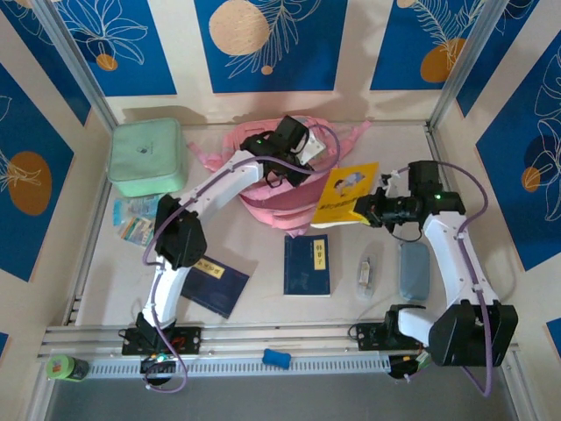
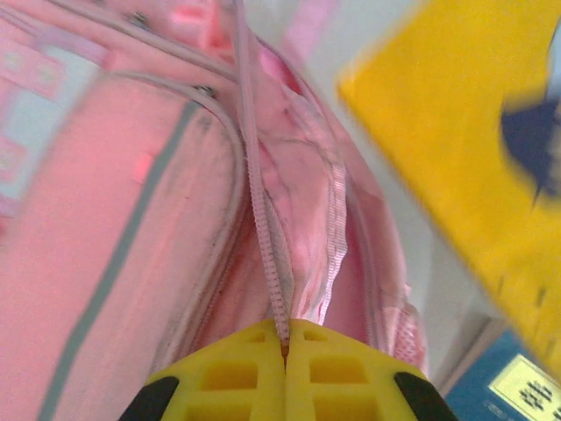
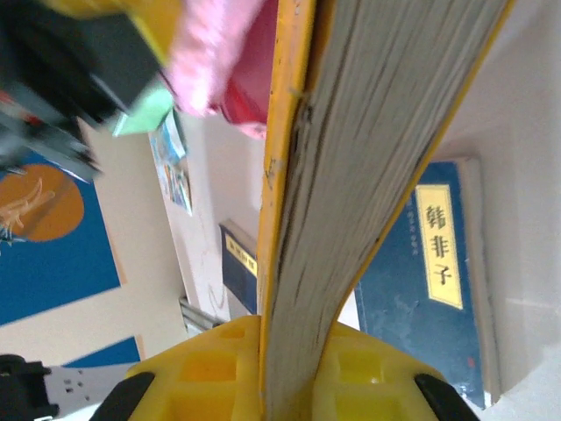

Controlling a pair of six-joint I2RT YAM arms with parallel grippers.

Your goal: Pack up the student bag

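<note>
Left hand (image 2: 284, 338) pinched on zip (image 2: 263, 237) of open student bag (image 2: 114, 263), right hand (image 3: 294, 344) gripping yellow book (image 1: 346, 191)

A mint case (image 1: 146, 158) sits far left on the counter (image 1: 263, 254), cards (image 1: 138, 219) just beside it. Nearer lie a left blue book (image 1: 215, 285), centre blue book (image 1: 307, 265), clear packet (image 1: 368, 274) and grey case (image 1: 414, 270).

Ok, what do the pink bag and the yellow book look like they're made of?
The student bag looks like soft, matte woven fabric: it creases and puckers, with stitched seams and a zip, probably plastic-toothed. The yellow book is paper: a stack of thin pale page edges inside a thin yellow cover, likely smooth card.
</note>
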